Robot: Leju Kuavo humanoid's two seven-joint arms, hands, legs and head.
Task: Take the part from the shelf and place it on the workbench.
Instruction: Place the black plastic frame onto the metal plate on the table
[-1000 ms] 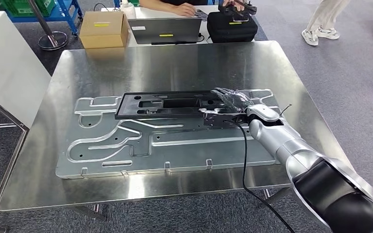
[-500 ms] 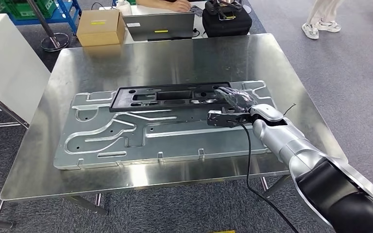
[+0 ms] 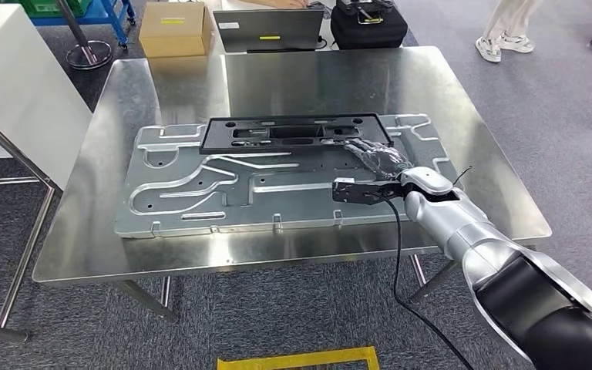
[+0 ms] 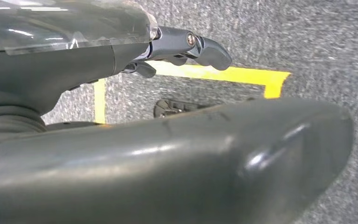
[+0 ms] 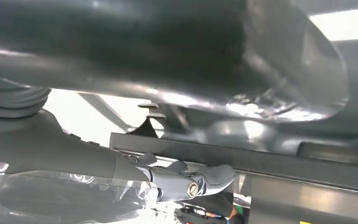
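Note:
The part is a long black plastic frame (image 3: 297,132) with cut-outs. It lies flat along the far side of a large stamped metal plate (image 3: 200,208) on the steel workbench (image 3: 162,254). My right hand (image 3: 378,160) hovers over the plate just in front of the frame's right end, fingers stretched out and holding nothing. In the right wrist view its fingers (image 5: 186,179) are straight and apart from the thumb. My left hand (image 4: 121,56) hangs over grey carpet with its fingers (image 4: 205,46) extended and empty.
Beyond the bench's far edge stand a cardboard box (image 3: 173,29), a laptop (image 3: 270,31) and a black case (image 3: 368,27). A person's legs (image 3: 509,31) are at the far right. A white cabinet (image 3: 15,92) stands left. Yellow tape (image 3: 301,360) marks the floor.
The whole view has shifted, so the camera moved. My right hand, which lay on the frame's right end, now has only its fingertips over the near edge; the frame stays on the plate.

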